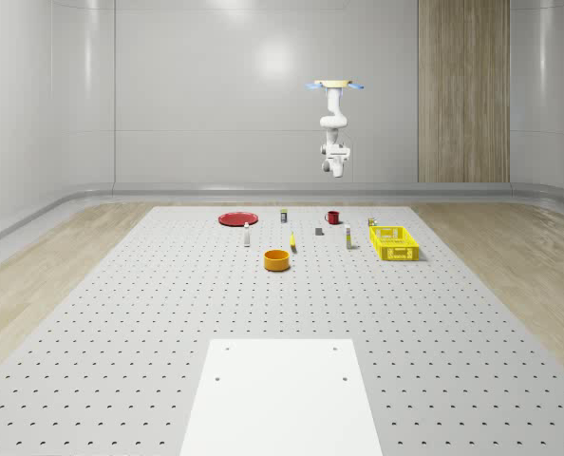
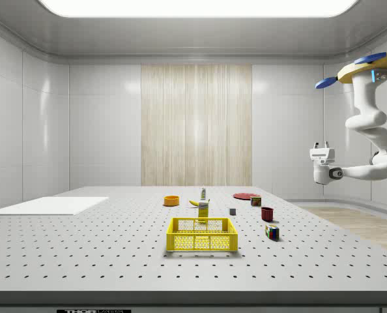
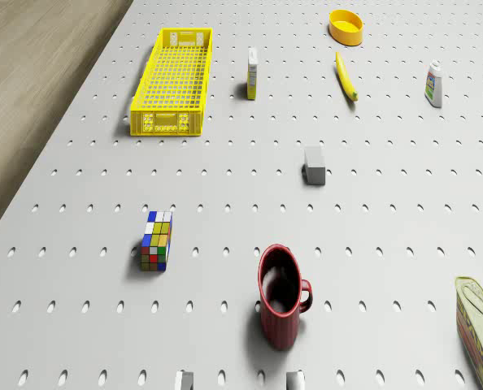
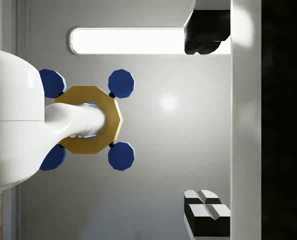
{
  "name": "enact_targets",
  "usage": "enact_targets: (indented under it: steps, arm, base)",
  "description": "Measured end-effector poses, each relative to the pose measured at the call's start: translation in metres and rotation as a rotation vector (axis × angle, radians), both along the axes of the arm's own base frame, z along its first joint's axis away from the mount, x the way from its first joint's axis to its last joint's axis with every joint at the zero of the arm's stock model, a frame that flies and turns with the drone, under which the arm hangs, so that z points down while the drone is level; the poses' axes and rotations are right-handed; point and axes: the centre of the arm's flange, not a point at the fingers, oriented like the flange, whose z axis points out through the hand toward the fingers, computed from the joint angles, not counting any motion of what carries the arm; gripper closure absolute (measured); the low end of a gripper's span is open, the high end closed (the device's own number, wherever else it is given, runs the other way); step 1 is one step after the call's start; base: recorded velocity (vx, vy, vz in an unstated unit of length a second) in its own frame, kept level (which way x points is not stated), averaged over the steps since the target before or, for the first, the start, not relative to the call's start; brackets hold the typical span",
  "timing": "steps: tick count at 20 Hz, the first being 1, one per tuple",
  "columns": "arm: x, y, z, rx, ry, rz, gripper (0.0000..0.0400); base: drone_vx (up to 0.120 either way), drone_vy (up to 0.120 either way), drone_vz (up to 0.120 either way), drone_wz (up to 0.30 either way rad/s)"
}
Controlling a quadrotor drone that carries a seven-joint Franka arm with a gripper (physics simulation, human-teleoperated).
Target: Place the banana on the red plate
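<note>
Far below raised gripper (image 2: 322, 147), banana (image 3: 345, 75) lies on table (image 1: 168, 313).

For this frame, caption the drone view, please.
Drone hovers above table: banana far beyond mug and cube, level with crate.

Whole-scene and side cameras face the table (image 1: 121, 313) from afar, both showing the yellow crate (image 1: 394, 243).

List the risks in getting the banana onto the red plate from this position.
1. The drone hovers high above the table's far edge, its gripper pointing upward, so a long descent and reorientation are needed.
2. The banana lies close to the orange bowl, which the fingers might bump.
3. The glue bottle stands between banana and red plate.
</note>
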Motion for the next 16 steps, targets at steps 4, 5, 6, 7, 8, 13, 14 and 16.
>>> enact_targets:
  steps: [4,5,6,7,8,13,14,16]
  arm:
    - [-0.004,0.0,0.03,0.0,-0.003,0.0,0.0]
    - [-0.004,0.0,0.037,0.0,-0.004,0.0,0.0]
    - [-0.004,0.0,0.043,0.0,-0.005,0.0,0.0]
    - [-0.003,0.0,0.05,0.0,-0.006,0.0,0.0]
    - [-0.003,0.0,0.056,0.0,-0.006,0.0,0.0]
    - [-0.001,0.0,0.078,0.0,-0.01,0.0,0.0]
    - [-0.001,0.0,0.081,0.0,-0.011,0.0,0.0]
    - [-0.001,0.0,0.085,0.0,-0.013,0.0,0.0]
  base:
    - [0.02,-0.09,0.0,0.0]
    - [0.12,-0.12,0.0,0.0]
    - [0.12,-0.12,0.0,0.0]
    - [0.12,-0.12,0.0,0.0]
    - [0.12,-0.12,0.0,0.0]
    - [0.12,-0.12,0.0,0.0]
    - [0.12,-0.12,0.0,0.0]
    - [0.12,-0.12,0.0,0.0]
